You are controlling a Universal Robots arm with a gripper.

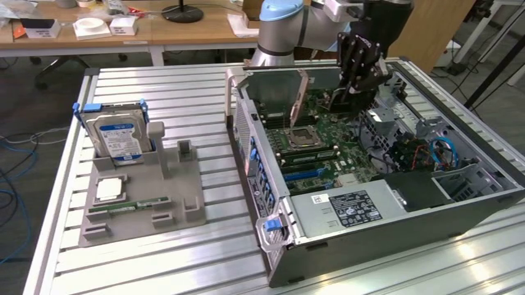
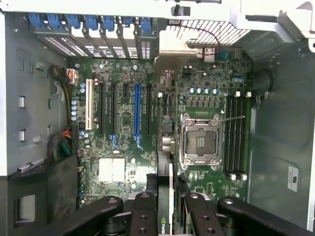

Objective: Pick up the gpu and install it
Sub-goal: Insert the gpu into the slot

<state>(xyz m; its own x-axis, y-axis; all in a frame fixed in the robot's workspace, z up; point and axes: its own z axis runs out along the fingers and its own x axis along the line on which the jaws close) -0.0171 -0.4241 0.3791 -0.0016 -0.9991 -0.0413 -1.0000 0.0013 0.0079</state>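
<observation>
Claw (image 2: pixel 168 210) is closed on the gpu (image 2: pixel 167 189), which hangs edge-on inside the open computer case (image 1: pixel 394 227), above the motherboard (image 2: pixel 118 147) and near the long blue slot (image 2: pixel 138 110). I judge the card must be held upright, with its lower edge parallel to the chosen slot, and lowered straight without side force.

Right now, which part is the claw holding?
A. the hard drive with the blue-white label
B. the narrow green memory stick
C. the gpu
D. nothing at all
C: the gpu stands edge-on between the fingers of the claw over the motherboard, while the hard drive and the memory stick sit in the grey holder.
</observation>
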